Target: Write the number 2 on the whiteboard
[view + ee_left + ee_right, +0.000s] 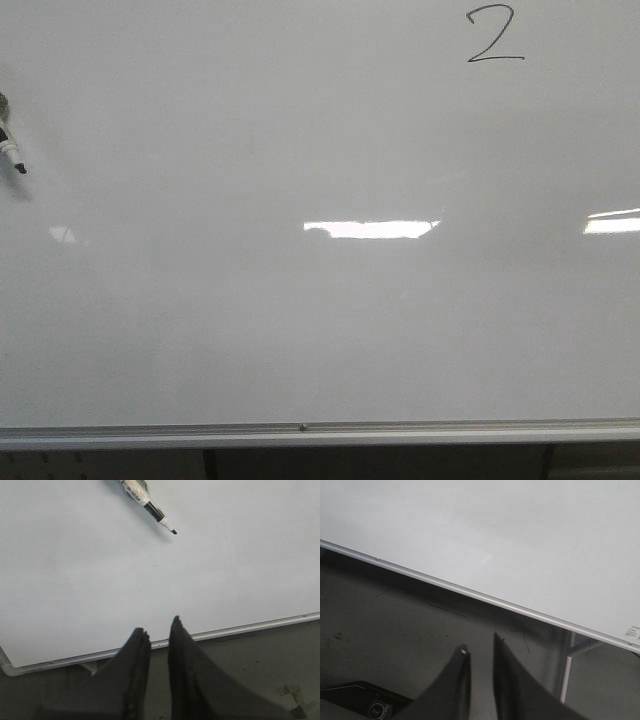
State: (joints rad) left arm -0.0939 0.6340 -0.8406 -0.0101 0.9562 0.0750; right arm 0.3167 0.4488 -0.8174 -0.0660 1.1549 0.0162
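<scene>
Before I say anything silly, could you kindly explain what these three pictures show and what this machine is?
This is a robot with two arms, each ending in a pair of dark fingers. The front picture looks straight at a large glossy white whiteboard with a silver rail along its bottom edge. A thin dark handwritten number 2 stands near its top right. At the far left edge a black-tipped marker pen pokes into view; what holds it is out of frame. The other two pictures come from cameras on the wrists. The left gripper points at the board, with the same marker ahead of it. The right gripper hangs below the board's rail. Both hold nothing, their fingers slightly apart.
</scene>
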